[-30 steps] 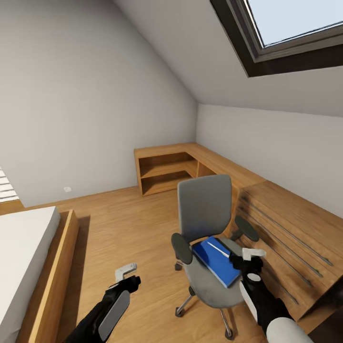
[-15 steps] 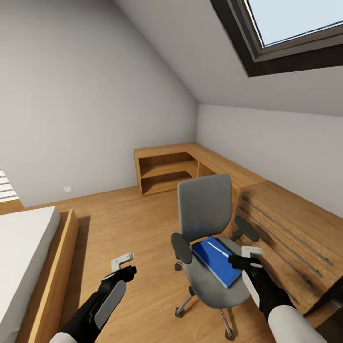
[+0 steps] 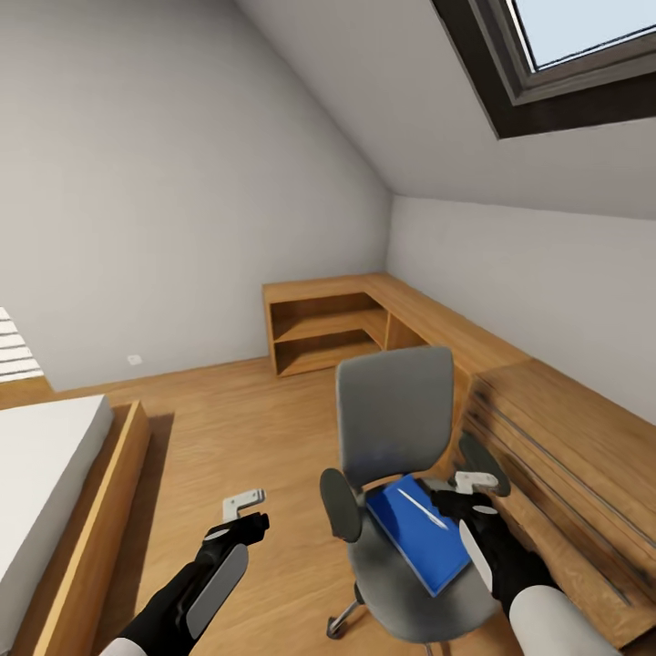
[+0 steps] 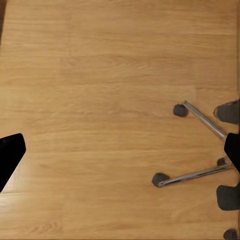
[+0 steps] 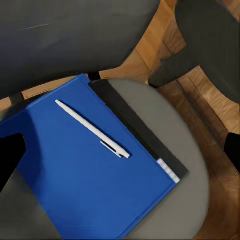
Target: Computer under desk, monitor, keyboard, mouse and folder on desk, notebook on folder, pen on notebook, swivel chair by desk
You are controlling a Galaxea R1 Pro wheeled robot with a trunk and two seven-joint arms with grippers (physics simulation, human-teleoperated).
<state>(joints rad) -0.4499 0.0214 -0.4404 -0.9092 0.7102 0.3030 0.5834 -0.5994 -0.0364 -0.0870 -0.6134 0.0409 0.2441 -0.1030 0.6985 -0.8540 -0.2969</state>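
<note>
The grey swivel chair [image 3: 394, 415] stands on the wood floor beside the low cabinets. On its seat [image 5: 192, 165] lies the blue folder [image 3: 421, 542] [image 5: 85, 185], with a thin white pen [image 3: 422, 508] [image 5: 92, 129] resting on its cover. A dark flat edge [image 5: 135, 120] sticks out from under one side of the folder. My right gripper [image 3: 463, 492] [image 5: 120, 152] is open, hovering just above the folder near the chair's armrest [image 3: 481, 456]. My left gripper [image 3: 244, 513] [image 4: 120, 152] is open over bare floor, left of the chair's chrome base [image 4: 200, 120].
Low light-wood cabinets [image 3: 547, 428] run along the right wall to open shelves [image 3: 323, 333] in the corner. A bed with a wooden frame [image 3: 55, 492] fills the left. A skylight [image 3: 583, 55] sits in the sloping wall. Open floor [image 3: 237, 419] lies between bed and chair.
The whole picture has shifted, so the camera has moved: the chair now looks closer and lower. Both grippers keep roughly the same places and stay open.
</note>
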